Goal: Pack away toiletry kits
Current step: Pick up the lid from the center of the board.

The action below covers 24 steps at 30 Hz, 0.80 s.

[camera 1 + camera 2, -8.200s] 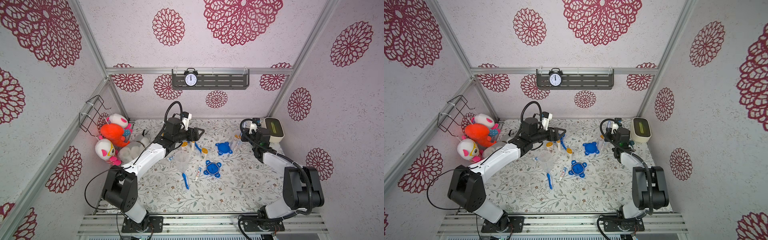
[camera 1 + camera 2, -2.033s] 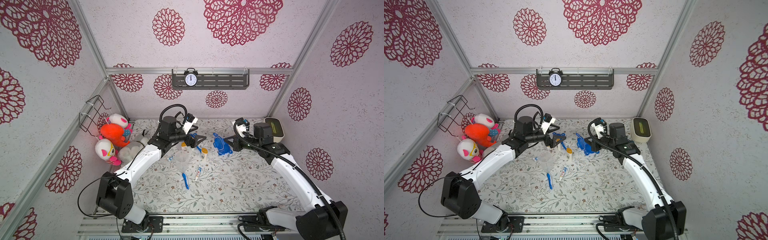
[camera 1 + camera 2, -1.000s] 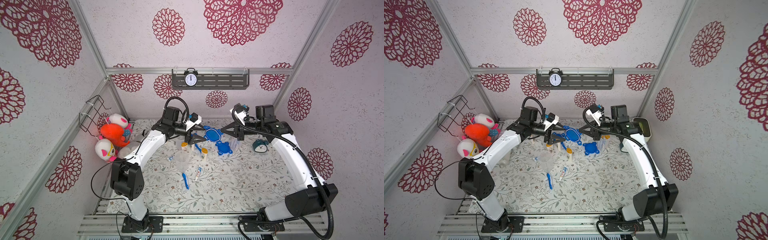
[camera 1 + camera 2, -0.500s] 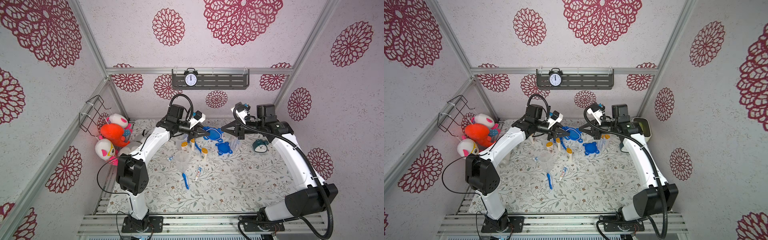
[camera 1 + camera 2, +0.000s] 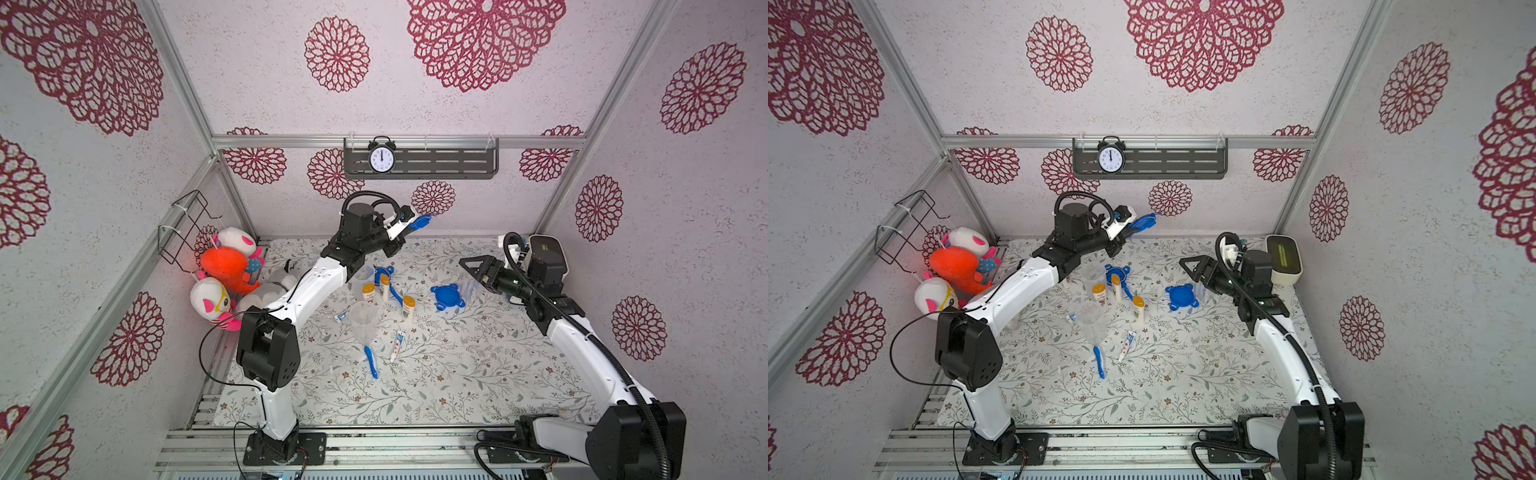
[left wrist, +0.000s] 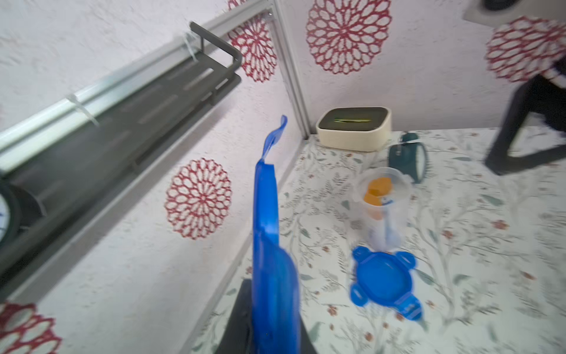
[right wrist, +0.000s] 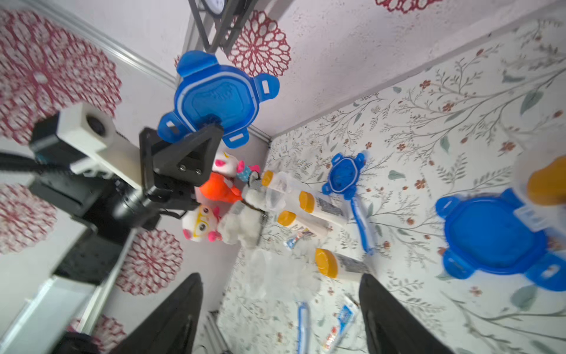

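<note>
Right wrist view shows the raised lid [image 7: 214, 98] face-on: blue, four tabs, pinched at its rim by the left gripper [image 7: 205, 128], whose fingers are closed on it. From above, it hangs in the air close to the back wall, below the shelf [image 5: 419, 164] and well above the mat [image 5: 457, 374].

A second lid [image 5: 448, 296] lies flat on the mat, just beside an upright filled jar [image 6: 382, 205] with an orange-capped bottle inside. The right gripper [image 5: 471, 266] hovers near that jar, its jaws wide apart and holding nothing.

A third lid [image 5: 384, 272] lies on the mat under the left arm. Around it stand or lie three loose bottles [image 5: 408, 307] with orange caps. In front of them sit a clear jar [image 5: 363, 320], a toothbrush [image 5: 371, 360] and a toothpaste [image 5: 396, 345], the last two near each other.

To the right of the filled jar is a teal clock [image 6: 407, 162]. Plush toys [image 5: 224, 270] are heaped against the left wall.
</note>
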Each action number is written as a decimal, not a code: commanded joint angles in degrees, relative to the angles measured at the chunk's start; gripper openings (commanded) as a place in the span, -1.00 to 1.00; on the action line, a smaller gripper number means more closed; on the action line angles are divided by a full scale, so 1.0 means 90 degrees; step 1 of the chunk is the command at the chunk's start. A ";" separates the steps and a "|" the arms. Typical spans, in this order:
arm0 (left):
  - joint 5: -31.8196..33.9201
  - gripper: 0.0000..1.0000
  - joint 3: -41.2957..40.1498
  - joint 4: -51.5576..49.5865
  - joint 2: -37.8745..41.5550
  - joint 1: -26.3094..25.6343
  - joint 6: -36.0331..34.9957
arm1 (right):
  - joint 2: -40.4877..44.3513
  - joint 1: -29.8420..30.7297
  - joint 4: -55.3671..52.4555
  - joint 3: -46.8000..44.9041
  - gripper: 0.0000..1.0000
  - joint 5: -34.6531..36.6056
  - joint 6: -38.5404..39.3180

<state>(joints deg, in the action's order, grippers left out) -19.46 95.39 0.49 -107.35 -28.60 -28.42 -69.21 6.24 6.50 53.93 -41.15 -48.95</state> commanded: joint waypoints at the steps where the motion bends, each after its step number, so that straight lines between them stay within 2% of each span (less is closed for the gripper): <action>1: 0.1344 -1.00 -0.0317 0.1283 -0.0215 -0.0436 -0.1146 | 0.0230 0.0048 0.1785 -0.0043 0.59 0.0405 -0.2276; 3: 0.1522 -1.00 -0.0398 0.1537 -0.0300 -0.0626 -0.1715 | 0.0205 0.0057 0.1910 0.0002 0.57 0.0535 -0.2574; 7: 0.1634 -1.00 -0.0612 0.1962 -0.0348 -0.0846 -0.2340 | 0.0028 0.0082 0.2266 0.0114 0.44 0.0548 -0.2996; 12: 0.1955 -1.00 -0.0885 0.2610 -0.0390 -0.1173 -0.3098 | -0.0287 0.0107 0.2687 0.0180 0.16 0.0548 -0.3557; 24: 0.2010 -1.00 -0.1179 0.3270 -0.0443 -0.1458 -0.3696 | -0.0583 0.0146 0.3027 0.0160 0.13 0.0470 -0.3915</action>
<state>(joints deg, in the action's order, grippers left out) -1.85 85.76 25.93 -110.37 -40.97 -58.35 -74.26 7.29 29.10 54.00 -36.67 -82.52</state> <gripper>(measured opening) 0.113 0.563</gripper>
